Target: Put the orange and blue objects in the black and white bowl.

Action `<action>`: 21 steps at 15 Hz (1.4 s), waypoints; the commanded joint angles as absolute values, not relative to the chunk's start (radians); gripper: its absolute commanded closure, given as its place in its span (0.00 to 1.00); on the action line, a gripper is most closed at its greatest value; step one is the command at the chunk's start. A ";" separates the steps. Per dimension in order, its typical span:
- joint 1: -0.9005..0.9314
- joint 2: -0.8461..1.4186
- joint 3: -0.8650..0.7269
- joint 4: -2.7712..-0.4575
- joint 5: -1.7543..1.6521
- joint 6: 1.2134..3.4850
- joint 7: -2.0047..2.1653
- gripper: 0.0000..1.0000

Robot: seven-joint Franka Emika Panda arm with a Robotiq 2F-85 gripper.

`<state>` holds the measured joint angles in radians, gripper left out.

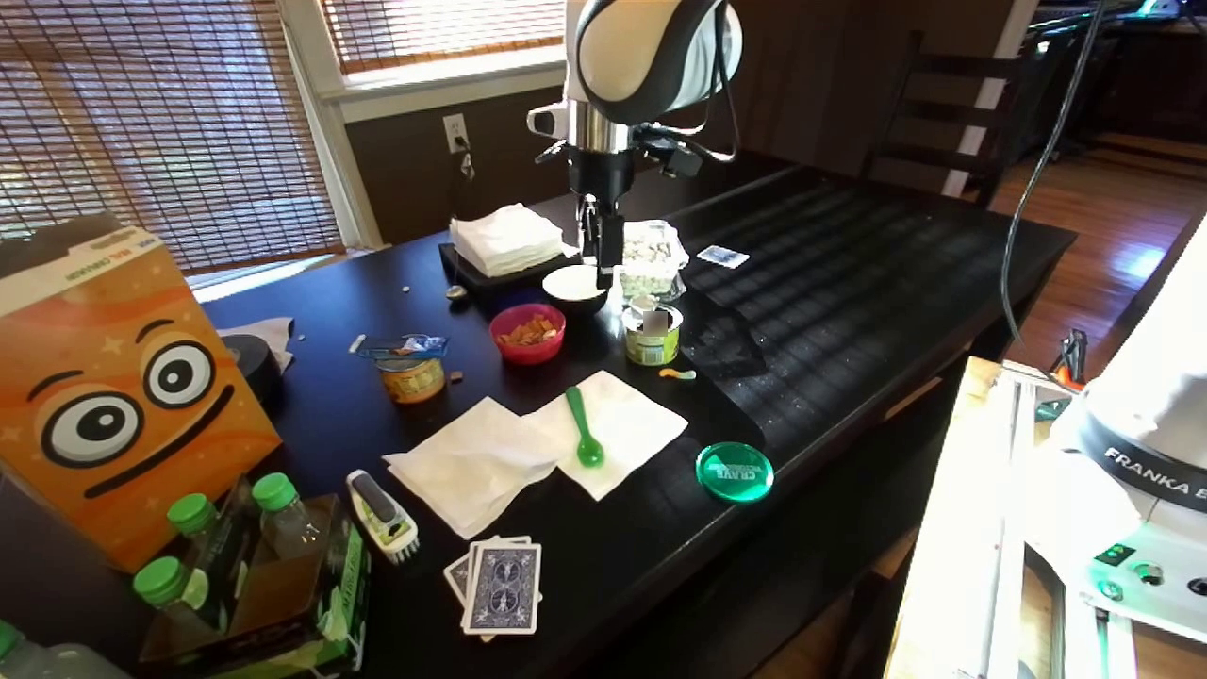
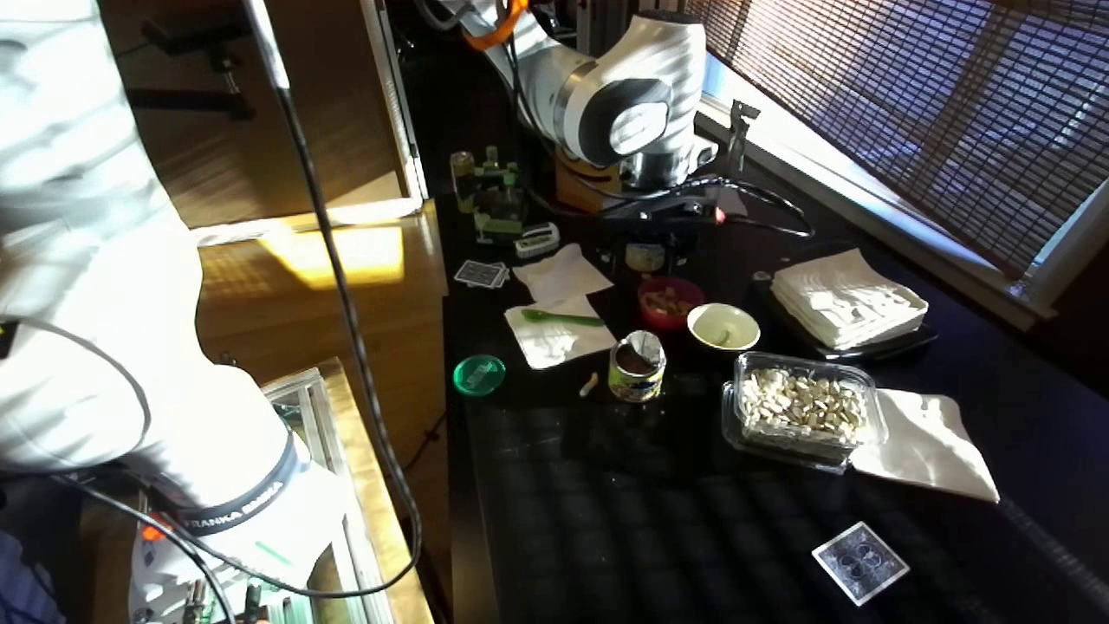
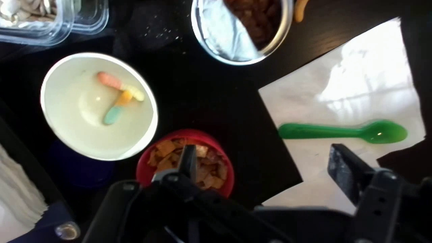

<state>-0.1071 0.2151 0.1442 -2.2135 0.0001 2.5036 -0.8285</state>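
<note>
Inside the black and white bowl (image 3: 87,111) lies an orange-and-blue gummy (image 3: 117,107); the fingers (image 3: 347,172), clear of the bowl, stand wide apart, empty. Placement appears partly complete; the next move probably calls for grasping the loose gummy (image 1: 677,374) outside the bowl.

A green spoon (image 1: 582,424) lies on a white napkin (image 1: 641,424) near a red bowl (image 1: 530,355) of brown pieces (image 1: 526,333). An orange, cartoon-faced box (image 1: 141,401) stands beside green-capped bottles (image 1: 290,530) in a carton (image 1: 352,599).

Black table (image 1: 830,283) (streaked with light), white-rimmed bowl (image 2: 707,324), red bowl (image 1: 530,355), cards (image 1: 503,587)
</note>
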 commanded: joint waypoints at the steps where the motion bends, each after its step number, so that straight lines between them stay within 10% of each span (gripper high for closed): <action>1: -0.081 0.084 0.133 -2.399 0.034 2.525 -0.849 0.00; 21: 0.022 0.017 0.060 -2.783 -0.259 2.925 -0.185 0.00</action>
